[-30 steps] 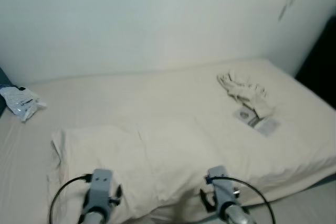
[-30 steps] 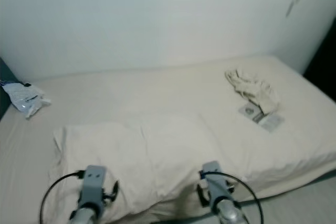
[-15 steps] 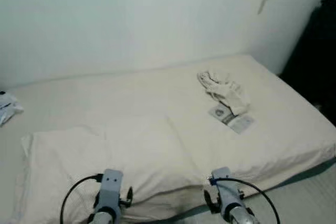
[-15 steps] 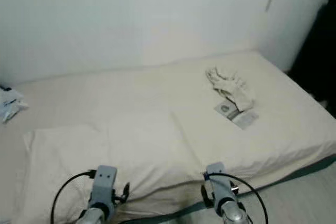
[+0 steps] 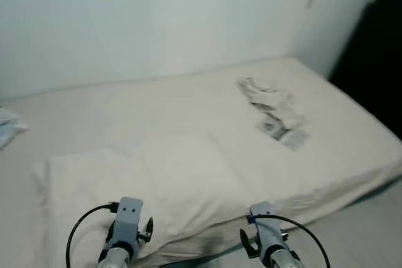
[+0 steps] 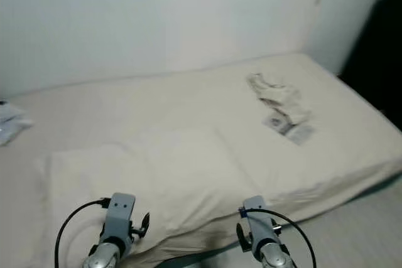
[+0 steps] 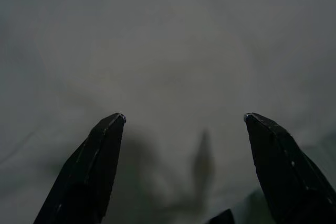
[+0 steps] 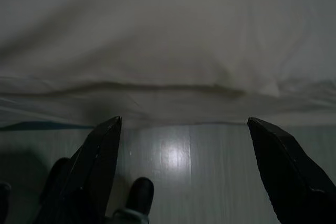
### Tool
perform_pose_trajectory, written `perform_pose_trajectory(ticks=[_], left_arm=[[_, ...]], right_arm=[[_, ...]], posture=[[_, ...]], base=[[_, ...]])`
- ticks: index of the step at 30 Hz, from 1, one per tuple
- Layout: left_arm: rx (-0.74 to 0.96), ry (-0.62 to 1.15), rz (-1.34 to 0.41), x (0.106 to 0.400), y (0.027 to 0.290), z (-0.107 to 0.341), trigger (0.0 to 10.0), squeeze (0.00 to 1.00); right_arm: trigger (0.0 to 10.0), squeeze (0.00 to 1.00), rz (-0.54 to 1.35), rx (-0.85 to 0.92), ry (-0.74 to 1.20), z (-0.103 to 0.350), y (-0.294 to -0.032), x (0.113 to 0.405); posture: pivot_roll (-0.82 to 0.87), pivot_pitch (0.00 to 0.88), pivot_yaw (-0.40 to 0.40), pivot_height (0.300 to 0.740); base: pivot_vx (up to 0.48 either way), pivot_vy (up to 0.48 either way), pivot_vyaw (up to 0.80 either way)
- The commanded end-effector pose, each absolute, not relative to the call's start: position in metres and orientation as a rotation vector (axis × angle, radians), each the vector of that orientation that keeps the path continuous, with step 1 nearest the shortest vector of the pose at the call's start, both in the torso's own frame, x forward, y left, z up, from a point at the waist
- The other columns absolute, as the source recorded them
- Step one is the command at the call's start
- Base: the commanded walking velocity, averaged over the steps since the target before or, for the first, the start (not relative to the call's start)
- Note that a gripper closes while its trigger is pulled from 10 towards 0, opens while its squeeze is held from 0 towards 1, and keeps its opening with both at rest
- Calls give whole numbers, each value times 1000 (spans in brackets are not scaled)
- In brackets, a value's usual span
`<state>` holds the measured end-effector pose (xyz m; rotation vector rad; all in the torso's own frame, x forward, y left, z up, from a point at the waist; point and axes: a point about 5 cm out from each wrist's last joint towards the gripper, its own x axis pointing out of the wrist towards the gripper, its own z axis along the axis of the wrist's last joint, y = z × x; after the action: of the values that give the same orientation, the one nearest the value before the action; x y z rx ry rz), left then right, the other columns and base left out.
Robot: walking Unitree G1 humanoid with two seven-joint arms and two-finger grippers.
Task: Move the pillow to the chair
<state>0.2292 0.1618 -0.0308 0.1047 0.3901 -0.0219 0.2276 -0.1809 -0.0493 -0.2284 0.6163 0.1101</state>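
The cream pillow point(image 5: 163, 186) lies flat on the bed point(image 5: 188, 105), along its near edge and left of centre. Both silver arms are held low in front of it: the left wrist point(image 5: 125, 227) over the pillow's near edge, the right wrist point(image 5: 264, 236) at the bed's edge. In the left wrist view, my left gripper point(image 7: 184, 116) is open above pale pillow fabric with nothing between its fingers. In the right wrist view, my right gripper point(image 8: 184, 120) is open too, facing the folded edge of the bedding point(image 8: 173, 87) and the shiny floor point(image 8: 178, 156) below it.
A crumpled white cloth point(image 5: 270, 100) and a small flat packet point(image 5: 286, 135) lie on the far right of the bed. A plastic bag point(image 5: 7, 131) sits at the left edge. A dark mass point(image 5: 377, 48) stands at the right. Pale floor point(image 5: 364, 230) shows at the lower right.
The camera has swung to the right, so the whole scene has shifted left in the picture. The pillow lies as before on the bed. Both arms keep their low pose.
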Motion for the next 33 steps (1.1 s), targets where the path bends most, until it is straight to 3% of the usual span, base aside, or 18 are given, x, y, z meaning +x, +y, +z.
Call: perform_pose_trajectory(ticks=[1,14,21,33], left_arm=[[93,408,-9,223,162,-35,10000,0],[112,379,-2,224,164,-32,10000,0],[130,372,-25,223,159,-32,10000,0],[72,391,50,224,165,-33,10000,0]], right_arm=[[10000,0,91,-219,627,-51,-185,224],[10000,0,92,-219,622,-49,-185,227],[10000,0,91,-219,623,-49,-185,228],[10000,0,94,-217,617,-48,-183,229]], posture=[[17,69,-3,740],[21,68,-7,740],[21,69,-6,740],[19,63,-6,740]], base=[[0,0,0],[0,0,0],[0,-455,0],[0,0,0]])
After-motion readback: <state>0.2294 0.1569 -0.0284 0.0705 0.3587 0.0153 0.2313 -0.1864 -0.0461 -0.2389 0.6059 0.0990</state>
